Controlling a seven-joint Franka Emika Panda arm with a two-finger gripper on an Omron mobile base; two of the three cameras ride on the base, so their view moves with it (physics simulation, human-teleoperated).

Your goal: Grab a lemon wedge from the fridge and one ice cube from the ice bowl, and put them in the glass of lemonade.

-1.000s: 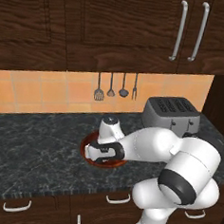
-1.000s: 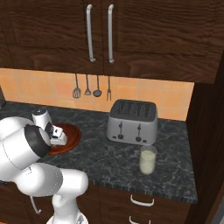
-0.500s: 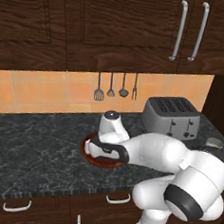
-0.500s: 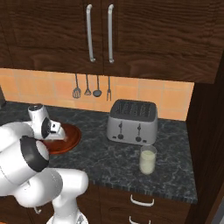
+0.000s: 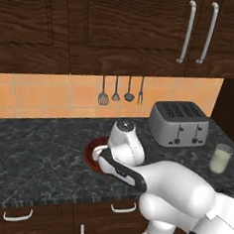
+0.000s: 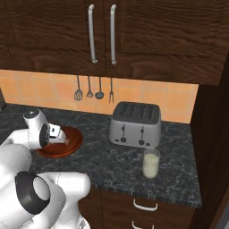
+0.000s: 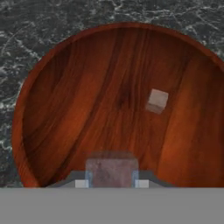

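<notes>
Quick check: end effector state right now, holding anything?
End effector: shut on an ice cube, over the wooden bowl; a second cube lies loose in the bowl.

— What is seen on the dark counter (image 6: 107, 167)?
— A reddish-brown ice bowl (image 6: 67, 145) is set at the left, and the hand of the white arm (image 6: 42, 134) is held over its near-left part. An ice cube is gripped in it.
— And to the right?
— A silver toaster (image 6: 135, 124) is stood against the orange tiles, and the glass of lemonade (image 6: 151, 163) is placed just in front of it, near the counter's front edge, well apart from the bowl. Four utensils (image 6: 94, 88) are hung on the wall beneath the dark cabinets (image 6: 134, 36).
</notes>
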